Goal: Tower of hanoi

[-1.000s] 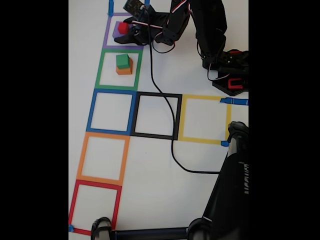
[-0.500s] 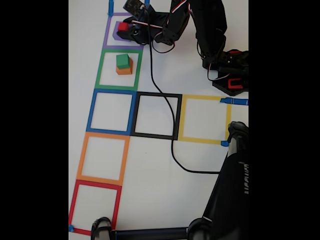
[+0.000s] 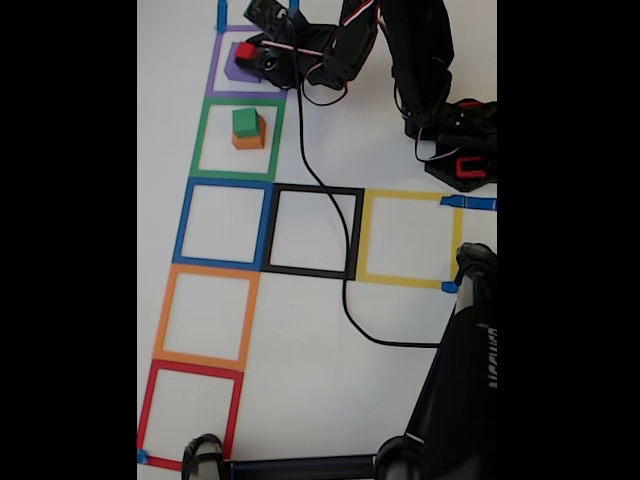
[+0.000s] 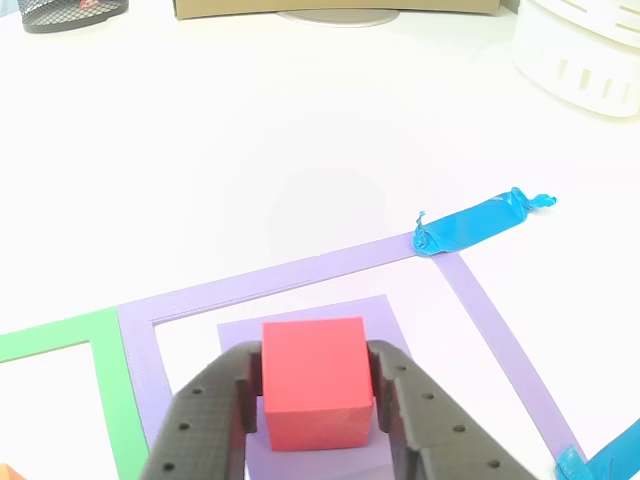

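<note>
Gripping red cube (image 4: 314, 378), jaws closed on its sides, over purple cube (image 3: 238, 66).

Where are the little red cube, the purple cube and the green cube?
red cube (image 4: 315, 375), the other view, on its front face.
purple cube (image 3: 237, 68), fixed view, on its bare left part.
green cube (image 3: 245, 121), fixed view, on its top face.

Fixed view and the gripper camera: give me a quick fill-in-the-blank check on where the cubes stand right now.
1. The gripper is shut on the ____ cube.
2. That cube sits over the purple cube, inside the ____ tape square.
3. The green cube rests on the ____ cube.
4. That stack stands inside the ____ tape square.

Missing words: red; purple; orange; green
</note>
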Action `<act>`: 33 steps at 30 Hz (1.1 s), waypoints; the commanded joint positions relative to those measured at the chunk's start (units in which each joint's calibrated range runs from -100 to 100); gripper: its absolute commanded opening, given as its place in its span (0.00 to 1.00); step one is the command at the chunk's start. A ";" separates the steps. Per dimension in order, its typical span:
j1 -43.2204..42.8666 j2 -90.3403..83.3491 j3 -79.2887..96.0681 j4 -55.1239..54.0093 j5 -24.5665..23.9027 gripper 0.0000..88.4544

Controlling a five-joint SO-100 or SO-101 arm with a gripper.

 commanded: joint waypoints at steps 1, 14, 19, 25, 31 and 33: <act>-2.19 -8.25 -2.78 7.71 0.36 0.02; -5.26 -36.35 -15.23 56.37 0.36 0.01; -6.22 -43.86 -23.50 77.26 0.36 0.01; -9.19 -48.14 -34.87 95.72 0.36 0.01; -13.70 -49.27 -47.68 110.70 0.36 0.01; -15.52 -49.51 -51.78 114.67 0.36 0.01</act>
